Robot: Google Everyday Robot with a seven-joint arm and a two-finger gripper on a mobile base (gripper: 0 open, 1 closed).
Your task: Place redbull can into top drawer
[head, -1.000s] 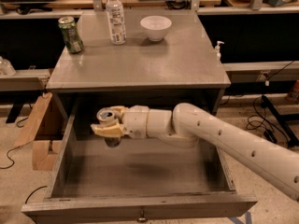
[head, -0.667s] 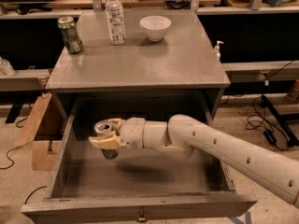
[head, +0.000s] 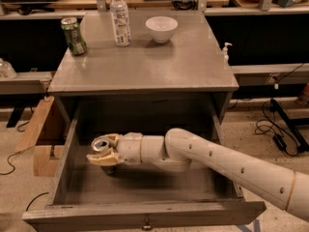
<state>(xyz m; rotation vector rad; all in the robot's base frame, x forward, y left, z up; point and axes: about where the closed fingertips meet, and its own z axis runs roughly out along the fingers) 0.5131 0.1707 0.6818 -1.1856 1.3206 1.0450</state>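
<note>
One cream claw [head: 103, 149] around shiny-topped redbull can [head: 100, 143] inside top drawer [head: 145, 211]

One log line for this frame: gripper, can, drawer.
gripper: shut on slim silver-grey redbull can | place: low inside open grey top drawer, left side | release: not yet | tabletop: green can, clear plastic bottle, white bowl

Smooth cream-white arm [head: 227, 166], thick and tubular, dotted with small dark holes, with a thin tan ring near its 4 o'clock end. The gripper [head: 102, 149], at 8 o'clock in view, has pale yellowish fingers [head: 100, 159] on a white cylindrical wrist [head: 133, 149].
</note>
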